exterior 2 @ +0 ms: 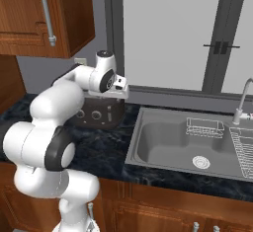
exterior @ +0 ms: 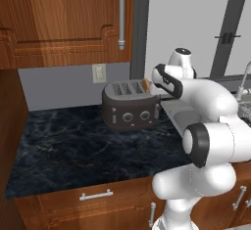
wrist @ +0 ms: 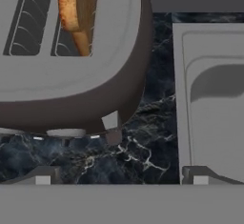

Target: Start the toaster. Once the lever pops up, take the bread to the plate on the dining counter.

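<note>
The dark grey-brown toaster (exterior: 128, 107) stands on the black marble worktop (exterior: 73, 146) near the wall, silver knobs facing front. A golden-brown bread (exterior: 145, 84) slice stands upright in its rightmost slot. In the hand view I look down on the toaster (wrist: 71, 75), the bread (wrist: 75, 13) and a small grey lever (wrist: 110, 122) on the toaster's end. My gripper (wrist: 119, 178) hangs open above the toaster's right end, over the lever, with nothing between its fingertips (wrist: 44, 176). In the right base view the arm partly hides the toaster (exterior 2: 99, 113). The plate and the dining counter are out of view.
A steel sink (exterior 2: 188, 144) with a faucet (exterior 2: 242, 100) lies just right of the toaster, its rim (wrist: 209, 89) close to my gripper. Wooden wall cabinets (exterior: 63, 18) hang above the worktop. A window (exterior 2: 168, 33) is behind the sink.
</note>
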Available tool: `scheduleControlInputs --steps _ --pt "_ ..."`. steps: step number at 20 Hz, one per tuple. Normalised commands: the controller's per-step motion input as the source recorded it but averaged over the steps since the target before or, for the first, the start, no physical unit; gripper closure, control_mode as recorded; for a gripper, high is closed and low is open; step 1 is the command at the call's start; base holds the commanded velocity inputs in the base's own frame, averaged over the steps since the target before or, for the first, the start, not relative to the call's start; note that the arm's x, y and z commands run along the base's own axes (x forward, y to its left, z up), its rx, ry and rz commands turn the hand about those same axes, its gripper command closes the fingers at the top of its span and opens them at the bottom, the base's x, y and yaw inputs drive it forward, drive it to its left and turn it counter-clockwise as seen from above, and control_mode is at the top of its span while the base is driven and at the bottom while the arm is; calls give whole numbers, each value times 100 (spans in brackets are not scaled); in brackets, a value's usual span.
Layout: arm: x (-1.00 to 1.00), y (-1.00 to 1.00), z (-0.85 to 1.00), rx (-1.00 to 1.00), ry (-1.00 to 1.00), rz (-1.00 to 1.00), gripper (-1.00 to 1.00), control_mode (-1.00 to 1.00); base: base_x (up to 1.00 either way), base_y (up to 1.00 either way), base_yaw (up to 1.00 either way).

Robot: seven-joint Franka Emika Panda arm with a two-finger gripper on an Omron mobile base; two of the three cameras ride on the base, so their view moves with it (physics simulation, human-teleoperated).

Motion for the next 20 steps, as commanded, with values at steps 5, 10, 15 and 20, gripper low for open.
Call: scheduleControlInputs --steps 5,10,15,20 --pt "5 -2 -1 0 0 0 -100 -100 0 0 0" --pt "2 -25 -7 1 0 0 -100 -100 0 0 0" --pt "9 -17 -12 1 0 0 -100 -100 0 0 0" --pt "10 0 -8 0 1 0 -100 -100 0 0 0"
